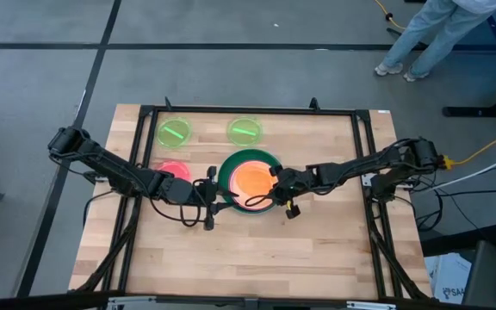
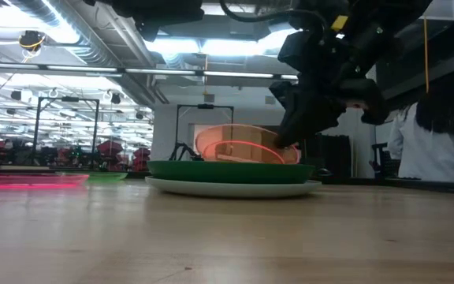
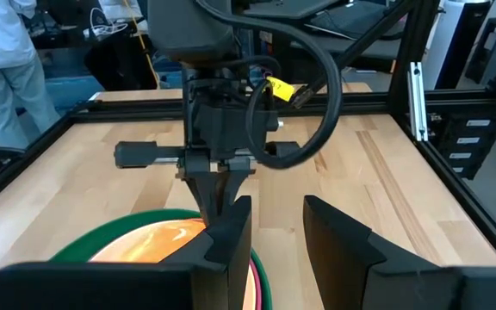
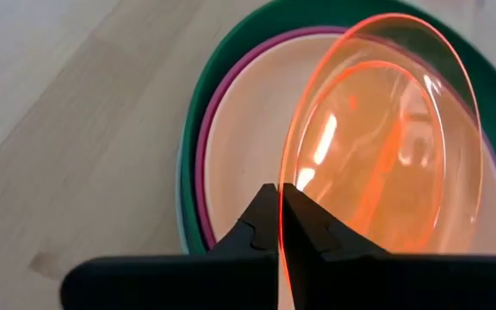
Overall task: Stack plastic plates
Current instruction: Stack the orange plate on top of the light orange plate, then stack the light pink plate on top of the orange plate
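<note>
Right now the wooden table (image 1: 257, 250) is carrying a stack at its middle: a light blue plate (image 2: 231, 187) is lying at the bottom, a dark green plate (image 1: 227, 169) is sitting on it, and nested inside are a magenta plate (image 4: 205, 142) and a peach plate (image 4: 248, 129), one of each. Above them an orange plate (image 4: 377, 138) is tilting, its raised right edge pinched between the closed fingers of the right gripper (image 4: 281, 226), which is reaching in from the right side of the stack. The left gripper (image 3: 275, 226) is hovering just left of the stack, its fingers standing narrowly apart and gripping nothing. Off to the left of the stack a single pink-red plate (image 1: 173, 170) is lying flat, partly under the left arm. Along the far edge two lime green plates are lying side by side: one at the left (image 1: 174, 132), one at the right (image 1: 244, 130), close behind the stack. I can read no writing anywhere.
</note>
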`<action>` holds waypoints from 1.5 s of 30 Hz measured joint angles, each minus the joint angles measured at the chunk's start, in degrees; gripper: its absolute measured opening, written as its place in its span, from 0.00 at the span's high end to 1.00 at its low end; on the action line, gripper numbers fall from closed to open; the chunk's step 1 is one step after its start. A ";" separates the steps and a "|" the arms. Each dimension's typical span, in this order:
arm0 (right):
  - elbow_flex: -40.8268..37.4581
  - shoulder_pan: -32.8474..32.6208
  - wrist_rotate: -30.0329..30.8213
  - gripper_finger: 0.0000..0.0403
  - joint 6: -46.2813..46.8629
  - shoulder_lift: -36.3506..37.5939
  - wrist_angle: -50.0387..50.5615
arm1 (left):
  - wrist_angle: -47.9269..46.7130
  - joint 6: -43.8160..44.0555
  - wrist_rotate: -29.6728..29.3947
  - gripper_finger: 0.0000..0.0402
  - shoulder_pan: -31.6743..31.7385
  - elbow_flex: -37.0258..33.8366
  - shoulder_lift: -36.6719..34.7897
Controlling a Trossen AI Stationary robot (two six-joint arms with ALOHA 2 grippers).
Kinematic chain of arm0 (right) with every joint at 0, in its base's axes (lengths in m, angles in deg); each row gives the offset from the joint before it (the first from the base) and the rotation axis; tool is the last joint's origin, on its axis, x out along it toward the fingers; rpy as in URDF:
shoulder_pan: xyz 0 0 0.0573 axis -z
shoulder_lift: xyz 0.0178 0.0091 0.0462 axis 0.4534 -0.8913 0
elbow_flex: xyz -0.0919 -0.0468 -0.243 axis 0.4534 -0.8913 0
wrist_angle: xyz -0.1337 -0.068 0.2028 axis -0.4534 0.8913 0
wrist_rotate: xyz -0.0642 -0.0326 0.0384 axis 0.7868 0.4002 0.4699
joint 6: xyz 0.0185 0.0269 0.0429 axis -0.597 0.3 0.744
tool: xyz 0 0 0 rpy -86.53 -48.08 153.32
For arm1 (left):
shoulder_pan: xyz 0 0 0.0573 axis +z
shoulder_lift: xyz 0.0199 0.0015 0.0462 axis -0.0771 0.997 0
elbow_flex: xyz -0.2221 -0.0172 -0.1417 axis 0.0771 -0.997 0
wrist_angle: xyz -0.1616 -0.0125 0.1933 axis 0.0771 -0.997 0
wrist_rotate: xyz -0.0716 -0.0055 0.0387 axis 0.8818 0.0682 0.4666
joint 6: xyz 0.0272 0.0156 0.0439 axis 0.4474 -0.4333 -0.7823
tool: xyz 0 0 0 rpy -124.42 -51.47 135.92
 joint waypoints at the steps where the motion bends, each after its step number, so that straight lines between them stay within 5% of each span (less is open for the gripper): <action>1: 0.00 0.00 0.00 1.00 0.00 0.00 0.19 | 0.00 0.00 0.00 0.75 -0.01 0.00 0.00; 7: -0.02 0.00 0.69 0.97 0.21 0.00 0.04 | 0.00 0.00 0.00 0.75 -0.01 0.00 0.00; 19: 0.11 0.00 1.07 0.71 0.71 0.28 0.90 | 0.00 -0.02 0.00 0.75 0.01 0.00 0.00; 31: 1.42 -0.04 -4.85 0.72 9.75 3.93 0.89 | 0.02 -1.63 -0.17 0.75 0.17 0.00 0.00; 45: -1.38 0.02 -5.46 0.73 8.94 3.93 -13.52 | 1.29 -2.93 -2.75 0.75 0.39 -0.02 -0.02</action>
